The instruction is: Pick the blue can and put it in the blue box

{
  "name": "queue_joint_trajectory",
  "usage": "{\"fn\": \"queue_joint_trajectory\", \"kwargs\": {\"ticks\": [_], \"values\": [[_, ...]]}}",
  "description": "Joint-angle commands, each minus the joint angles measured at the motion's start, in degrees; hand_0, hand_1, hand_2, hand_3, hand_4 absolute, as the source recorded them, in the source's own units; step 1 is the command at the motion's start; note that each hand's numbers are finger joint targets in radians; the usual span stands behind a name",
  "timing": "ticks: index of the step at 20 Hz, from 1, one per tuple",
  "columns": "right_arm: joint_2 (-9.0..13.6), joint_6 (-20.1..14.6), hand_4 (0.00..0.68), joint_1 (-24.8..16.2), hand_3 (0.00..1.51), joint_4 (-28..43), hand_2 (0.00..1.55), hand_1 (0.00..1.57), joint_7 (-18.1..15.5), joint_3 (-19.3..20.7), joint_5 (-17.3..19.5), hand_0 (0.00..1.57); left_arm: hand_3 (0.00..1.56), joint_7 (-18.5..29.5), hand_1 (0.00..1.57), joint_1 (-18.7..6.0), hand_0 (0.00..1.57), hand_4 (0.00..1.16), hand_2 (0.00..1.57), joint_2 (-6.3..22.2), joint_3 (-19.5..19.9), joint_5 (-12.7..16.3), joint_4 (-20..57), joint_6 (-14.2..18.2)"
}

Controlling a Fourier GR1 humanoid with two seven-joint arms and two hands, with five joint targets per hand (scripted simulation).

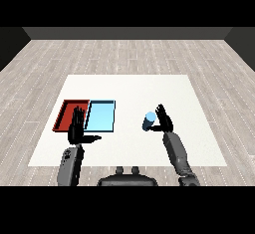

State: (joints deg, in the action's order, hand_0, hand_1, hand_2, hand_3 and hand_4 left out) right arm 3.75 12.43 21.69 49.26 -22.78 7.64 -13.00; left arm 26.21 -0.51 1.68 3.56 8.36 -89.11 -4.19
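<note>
While the can stands upright on the table, right of the two trays, our right hand sits just beside it on its right side. Its fingers point up and look straight rather than wrapped round the can, with the thumb reaching toward the can's base; whether any part touches the can we cannot tell from this angle. The can is well apart from the blue tray, which lies touching the red tray on its left. Our left hand is held up with straight fingers and thumb spread, over the trays' near edge, grasping nothing.
</note>
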Motion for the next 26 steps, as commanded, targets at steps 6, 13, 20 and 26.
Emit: {"fn": "queue_joint_trajectory", "kwargs": {"ticks": [6, 13, 20, 26], "values": [[-1.9, -0.7, 0.000, 3.6, 0.00, -5.3, 0.00, 0.00, -2.0, -0.6, 0.5, 0.00, 0.00, -0.6, 0.00, 3.6, 0.00, 0.00, 0.00, -0.6, -1.4, -0.9, -4.9, 0.5], [-3.2, -2.0, 0.000, 2.7, 0.00, -6.5, 0.00, 0.00, -4.1, -1.7, 1.8, 0.00, 0.00, -2.4, 0.00, -5.3, 0.00, 0.00, 0.00, -0.2, 1.2, -0.3, 1.6, 2.7], [-3.3, -2.3, 0.000, 2.5, 0.00, -2.3, 0.00, 0.00, 0.4, -2.6, 1.0, 0.00, 0.00, -4.4, 0.00, 0.3, 0.00, 0.00, 0.00, 1.9, 1.2, 1.5, -4.5, -0.9], [-2.2, -2.8, 0.000, 8.5, 0.00, -10.8, 0.00, 0.00, -3.2, -2.2, -1.1, 0.00, 0.00, -1.6, 0.00, 1.2, 0.00, 0.00, 0.00, 1.9, 2.0, 1.8, -2.7, -2.0]]}}
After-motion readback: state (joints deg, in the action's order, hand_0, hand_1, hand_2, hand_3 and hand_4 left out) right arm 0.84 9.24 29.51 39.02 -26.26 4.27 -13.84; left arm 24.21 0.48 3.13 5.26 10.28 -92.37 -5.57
